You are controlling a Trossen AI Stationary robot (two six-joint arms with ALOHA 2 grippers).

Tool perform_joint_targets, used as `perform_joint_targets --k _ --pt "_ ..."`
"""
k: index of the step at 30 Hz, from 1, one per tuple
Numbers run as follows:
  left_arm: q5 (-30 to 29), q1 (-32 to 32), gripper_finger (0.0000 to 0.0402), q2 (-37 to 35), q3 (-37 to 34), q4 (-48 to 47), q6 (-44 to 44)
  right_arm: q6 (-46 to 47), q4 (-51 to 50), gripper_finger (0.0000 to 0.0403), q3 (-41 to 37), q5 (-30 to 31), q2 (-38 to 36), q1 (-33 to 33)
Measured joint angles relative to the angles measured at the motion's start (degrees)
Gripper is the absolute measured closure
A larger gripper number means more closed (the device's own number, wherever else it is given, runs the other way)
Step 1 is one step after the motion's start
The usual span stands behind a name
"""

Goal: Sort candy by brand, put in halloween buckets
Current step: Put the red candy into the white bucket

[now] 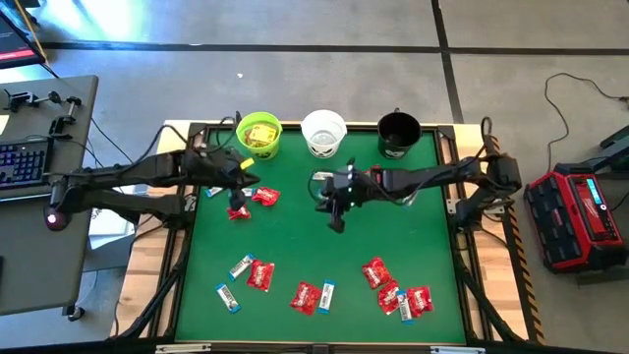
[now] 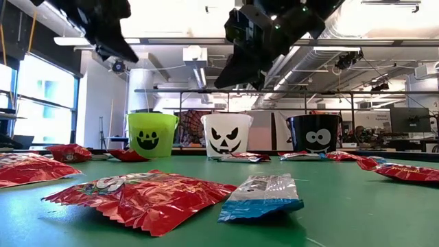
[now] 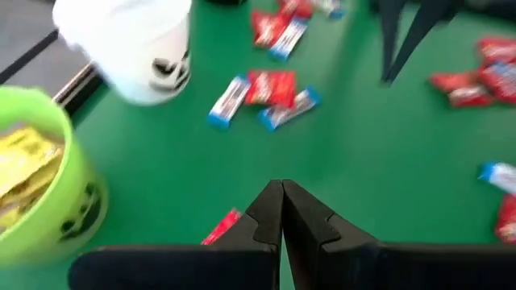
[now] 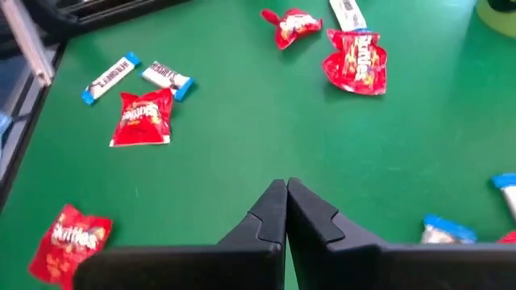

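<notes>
Green felt covers the tabletop (image 1: 295,246), concrete floor around it. The left gripper hovers near the green bucket and the right gripper near the white bucket (image 1: 323,133), jaws shut and empty. Yellow packets (image 1: 259,134) fill the green bucket (image 1: 258,136); the black bucket (image 1: 398,133) stands beside the white one. Red packets (image 1: 259,275) and blue bars (image 1: 228,298) lie scattered.

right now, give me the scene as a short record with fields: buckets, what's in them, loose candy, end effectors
buckets: lime green bucket, white bucket, black bucket, in a row along the far edge of the green table
contents: yellow packets in the lime green one; none seen in the white or black ones
loose candy: red packets and blue-and-white bars scattered on the table
left end effector: shut, empty, above the table near the lime green bucket
right end effector: shut, empty, above the table in front of the white bucket
</notes>
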Motion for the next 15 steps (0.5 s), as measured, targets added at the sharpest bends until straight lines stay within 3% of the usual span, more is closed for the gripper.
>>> perform_joint_targets --k 5,15 --pt "-0.83 -1.16 0.0401 4.10 0.41 -5.85 -0.43 -5.73 -1.04 0.0403 0.00 -4.32 -0.15 -2.19" --pt "1.22 -1.41 0.0400 13.79 1.95 -15.27 0.85 -5.56 -1.91 0.0403 0.00 -2.92 -0.12 -2.76"
